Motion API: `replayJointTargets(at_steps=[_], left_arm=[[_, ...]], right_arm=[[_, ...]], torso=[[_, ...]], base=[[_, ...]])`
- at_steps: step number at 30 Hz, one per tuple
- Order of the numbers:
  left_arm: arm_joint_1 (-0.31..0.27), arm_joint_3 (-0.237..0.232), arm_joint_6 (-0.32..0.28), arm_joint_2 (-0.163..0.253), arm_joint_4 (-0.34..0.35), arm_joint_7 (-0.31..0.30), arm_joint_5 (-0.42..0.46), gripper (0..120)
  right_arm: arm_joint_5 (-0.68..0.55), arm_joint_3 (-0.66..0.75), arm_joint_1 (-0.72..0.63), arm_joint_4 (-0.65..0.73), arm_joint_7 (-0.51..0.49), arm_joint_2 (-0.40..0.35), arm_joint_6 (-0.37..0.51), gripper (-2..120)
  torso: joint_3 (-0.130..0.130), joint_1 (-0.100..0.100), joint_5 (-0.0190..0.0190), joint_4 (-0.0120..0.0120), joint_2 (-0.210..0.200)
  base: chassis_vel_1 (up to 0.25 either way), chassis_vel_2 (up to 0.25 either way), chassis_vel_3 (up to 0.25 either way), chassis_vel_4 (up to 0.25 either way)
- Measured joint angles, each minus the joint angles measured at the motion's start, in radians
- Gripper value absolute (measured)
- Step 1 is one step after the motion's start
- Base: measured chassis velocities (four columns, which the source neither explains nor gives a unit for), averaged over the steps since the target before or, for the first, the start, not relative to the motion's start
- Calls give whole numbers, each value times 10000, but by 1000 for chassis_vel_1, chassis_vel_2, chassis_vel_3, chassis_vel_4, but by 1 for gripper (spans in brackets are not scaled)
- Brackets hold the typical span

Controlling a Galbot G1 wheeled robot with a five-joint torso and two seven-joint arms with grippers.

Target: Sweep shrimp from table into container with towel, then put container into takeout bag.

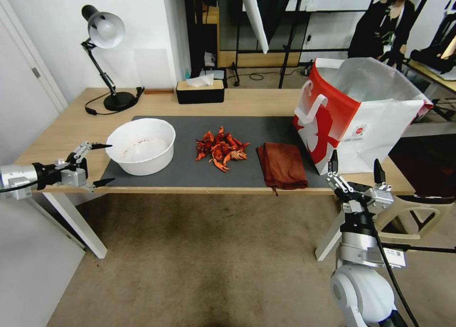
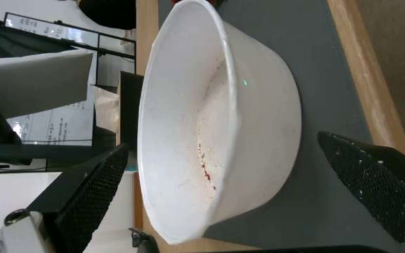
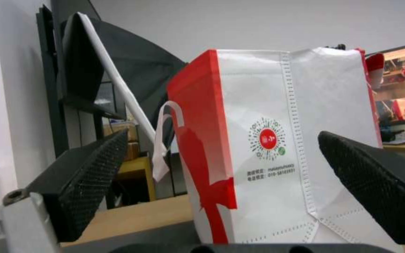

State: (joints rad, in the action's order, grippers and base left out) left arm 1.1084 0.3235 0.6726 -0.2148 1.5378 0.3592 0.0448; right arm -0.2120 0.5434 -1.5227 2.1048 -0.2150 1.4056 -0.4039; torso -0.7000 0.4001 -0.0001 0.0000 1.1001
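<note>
The left end effector (image 1: 103, 164) hangs level at the worktop's front left corner, fingers spread wide and holding nothing, its tips just short of the bowl (image 1: 141, 145); in the left wrist view the bowl (image 2: 221, 123) stands between the two open fingers (image 2: 95, 186) but beyond them, untouched, faint red stains inside. The bowl sits on the left end of the grey mat (image 1: 190, 172), its side overhanging the mat's left edge onto bare wood. To the bowl's right, apart from it with clear mat between, lies the pile of shrimp (image 1: 221, 149), and further right the folded towel (image 1: 282, 164), its near end reaching the mat's front edge. Beyond the towel, the takeout bag (image 1: 354, 118) stands upright and open at the worktop's (image 1: 66, 127) right end, its base close to the front edge. The right end effector (image 1: 355, 169) points upward just before that edge, below the bag, fingers apart and empty; the right wrist view has the bag (image 3: 277, 147) framed between them. A lamp (image 1: 104, 56) and a tissue box (image 1: 200, 90) stand along the back edge behind the bowl.
</note>
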Motion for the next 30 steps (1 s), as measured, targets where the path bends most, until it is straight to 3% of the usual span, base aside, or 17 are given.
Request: replayJointTargets(at_steps=[6, 11, 14, 15, 17, 18, 21, 22, 24, 25, 28, 30], left_arm=[[-18, 20, -31, 149, -34, 338, 46, 100], [-463, -85, -177, 281, -45, 748, 6, 100], [-1455, -694, -180, 70, -28, 1078, -192, 100], [-1455, -694, -180, 70, -28, 1078, -192, 100], [-3080, -2242, 35, -458, -250, 1371, -509, 100], [-3080, -2242, 35, -458, -250, 1371, -509, 100], [-4629, -3485, 112, -813, -476, 2248, -670, 100], [-4629, -3485, 112, -813, -476, 2248, -670, 100], [-5424, -3885, 104, -920, -594, 3107, -721, 100], [-5424, -3885, 104, -920, -594, 3107, -721, 100], [-6156, -4129, 85, -1099, -758, 4103, -1015, 99], [-6405, -4197, 85, -1167, -822, 4456, -1101, 100]], right_arm=[[-10, -17, 43, -17, -6, 7, 3, 100], [-10, -67, 71, -17, -12, 52, 10, 100], [17, -99, 75, -13, -13, 97, 10, 100], [17, -99, 75, -13, -13, 97, 10, 100], [16, -59, 58, 67, -21, 91, 36, 100], [16, -59, 58, 67, -21, 91, 36, 100], [-15, 56, -38, 150, -34, 93, 43, 100], [-15, 56, -38, 150, -34, 93, 43, 100], [-19, 54, -110, 185, -35, 171, 10, 100], [-19, 54, -110, 185, -35, 171, 10, 100], [-3, 13, -133, 238, -40, 253, -8, 100], [2, 12, -142, 254, -42, 264, -10, 100]], torso=[[0, 0, 1, 1, 0], [0, 0, 0, 2, -2], [0, 0, 3, 0, -2], [0, 0, 3, 0, -2], [0, -1, -1, -5, -2], [0, -1, -1, -5, -2], [0, 0, 0, -2, -3], [0, 0, 0, -2, -3], [-1, -1, 1, 0, -2], [-1, -1, 1, 0, -2], [0, 0, 1, 0, -2], [0, 0, 0, 0, -2]], base=[[0, 0, 0, 0], [0, 0, 0, 0], [0, 0, 0, 0], [0, 0, 0, 0], [0, 0, 0, 0], [0, 0, 0, 0], [0, 0, 0, 0], [0, 0, 0, 0], [0, 0, 0, 0], [0, 0, 0, 0], [0, 0, 0, 0], [0, 0, 0, 0]])
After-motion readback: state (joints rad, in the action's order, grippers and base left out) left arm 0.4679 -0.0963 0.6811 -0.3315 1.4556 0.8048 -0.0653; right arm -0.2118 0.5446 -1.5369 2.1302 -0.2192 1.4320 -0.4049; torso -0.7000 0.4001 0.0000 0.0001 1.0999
